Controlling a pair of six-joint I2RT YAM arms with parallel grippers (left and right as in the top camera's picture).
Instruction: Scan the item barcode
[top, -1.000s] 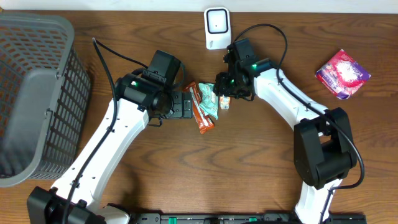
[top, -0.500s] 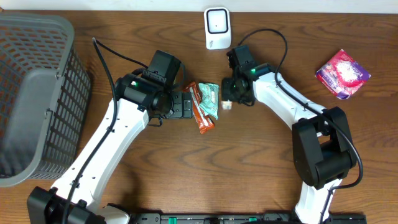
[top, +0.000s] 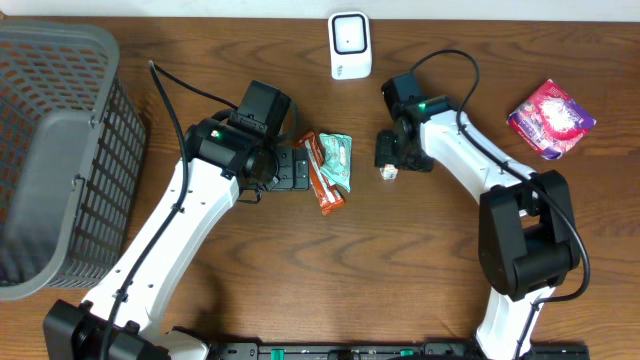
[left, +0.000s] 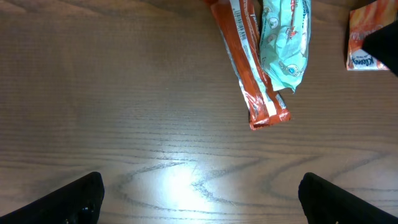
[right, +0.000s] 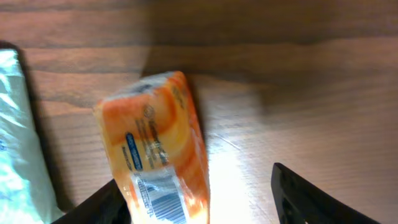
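The right gripper (top: 390, 163) is hovering with jaws spread, grasping nothing, the orange packet (right: 155, 158) lying loose on the table (right: 298, 81) between its fingers, long axis pointing back toward the wrist, printed front facing up, the scanner (top: 349, 45) standing well beyond

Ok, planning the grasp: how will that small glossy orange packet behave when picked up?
The small glossy orange packet looks film-wrapped and shiny, so it is likely slippery to grip. Its rounded, puffy sides suggest it squashes rather than stays stiff.
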